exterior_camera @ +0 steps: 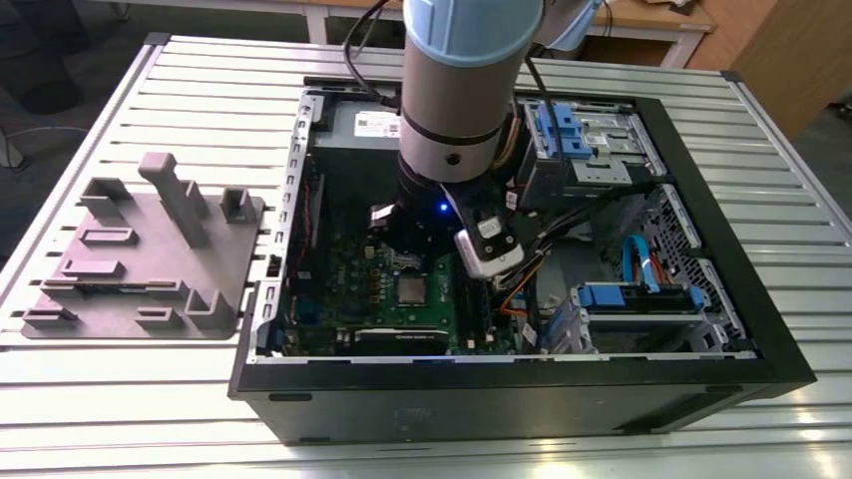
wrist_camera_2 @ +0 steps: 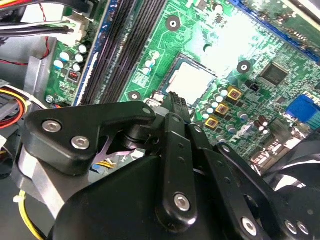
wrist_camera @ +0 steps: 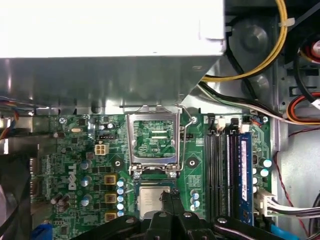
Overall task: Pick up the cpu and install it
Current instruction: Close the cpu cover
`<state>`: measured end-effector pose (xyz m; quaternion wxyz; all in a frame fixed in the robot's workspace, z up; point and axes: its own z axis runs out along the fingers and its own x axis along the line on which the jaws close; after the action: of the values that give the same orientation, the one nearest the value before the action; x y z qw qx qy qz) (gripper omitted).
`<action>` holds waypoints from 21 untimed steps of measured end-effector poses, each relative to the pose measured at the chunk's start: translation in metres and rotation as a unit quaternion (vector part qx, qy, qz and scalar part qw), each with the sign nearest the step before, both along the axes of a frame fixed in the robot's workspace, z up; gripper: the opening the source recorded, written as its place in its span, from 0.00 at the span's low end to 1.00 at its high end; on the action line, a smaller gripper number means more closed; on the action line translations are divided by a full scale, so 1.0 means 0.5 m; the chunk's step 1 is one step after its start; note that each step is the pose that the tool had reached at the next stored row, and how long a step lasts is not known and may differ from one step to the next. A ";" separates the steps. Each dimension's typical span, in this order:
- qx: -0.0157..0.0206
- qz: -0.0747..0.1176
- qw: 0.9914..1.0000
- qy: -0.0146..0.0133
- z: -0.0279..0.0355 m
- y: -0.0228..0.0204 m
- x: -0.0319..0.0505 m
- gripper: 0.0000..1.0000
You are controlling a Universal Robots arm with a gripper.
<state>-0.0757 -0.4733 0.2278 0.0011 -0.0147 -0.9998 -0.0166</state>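
On the exterior view's left, a grey moulded fixture point(exterior_camera: 147, 249) sits on the slatted tabletop point(exterior_camera: 799, 249). To its right lies the open computer case point(exterior_camera: 533, 409), and the arm point(exterior_camera: 460, 90) reaches down into it. The cpu point(wrist_camera: 150, 198) lies flat in the socket of the green board point(wrist_camera: 75, 150), with the hinged socket frame point(wrist_camera: 152, 142) raised beside it. The jaws hang over the cpu's edge, closed together on nothing. I cannot tell whether they touch it.
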 end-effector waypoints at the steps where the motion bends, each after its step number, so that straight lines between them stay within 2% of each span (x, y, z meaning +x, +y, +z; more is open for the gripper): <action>1: 0.000 0.000 1.000 0.000 0.000 0.0007 0.002 0.10; 21: 0.000 0.000 1.000 0.000 -0.001 0.0239 0.040 0.10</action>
<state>-0.0554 -0.4614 0.2271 0.0011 -0.0147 -0.9998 -0.0166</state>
